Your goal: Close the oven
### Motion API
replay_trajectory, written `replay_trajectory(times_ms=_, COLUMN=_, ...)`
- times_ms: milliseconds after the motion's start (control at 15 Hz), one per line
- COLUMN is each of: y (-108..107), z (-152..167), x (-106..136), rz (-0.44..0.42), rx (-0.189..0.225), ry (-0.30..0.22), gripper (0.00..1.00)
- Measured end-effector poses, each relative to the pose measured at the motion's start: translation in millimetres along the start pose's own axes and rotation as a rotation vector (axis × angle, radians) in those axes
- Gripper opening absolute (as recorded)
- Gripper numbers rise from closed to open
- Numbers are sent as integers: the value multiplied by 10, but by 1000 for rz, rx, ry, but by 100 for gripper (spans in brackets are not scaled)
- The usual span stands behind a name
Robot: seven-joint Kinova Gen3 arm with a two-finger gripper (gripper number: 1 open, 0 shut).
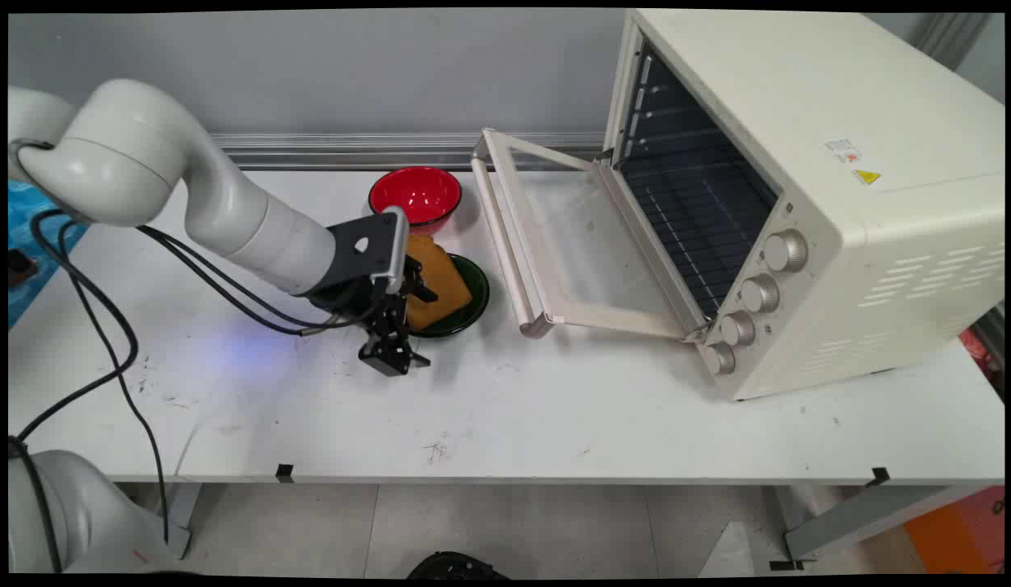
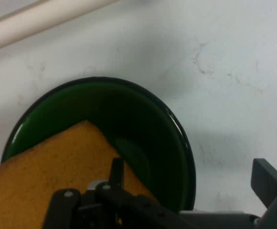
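White scuffed table (image 1: 554,408) set against grey wall, black two-finger gripper (image 2: 190,191) spread wide over dark green round bowl (image 2: 171,129), orange sponge-like slab (image 2: 47,171) propped in it, glossy red bowl (image 1: 415,194) just beyond, open cream toaster oven (image 1: 799,187) further off.

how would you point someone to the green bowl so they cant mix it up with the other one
Start at the big cream toaster oven with its door folded open, then look left of the door. Two bowls sit there: the green bowl is the nearer, darker one holding an orange sponge, unlike the red bowl behind it.
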Motion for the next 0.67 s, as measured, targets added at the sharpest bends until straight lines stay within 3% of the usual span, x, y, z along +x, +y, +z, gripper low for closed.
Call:
replay_trajectory(times_ms=333, y=-86, z=-158, x=61, rz=-2, rx=-10, ry=-8, gripper=100)
replay_trajectory(times_ms=667, y=-411, z=-371, x=121, rz=-35, rx=-6, ry=-41, gripper=100)
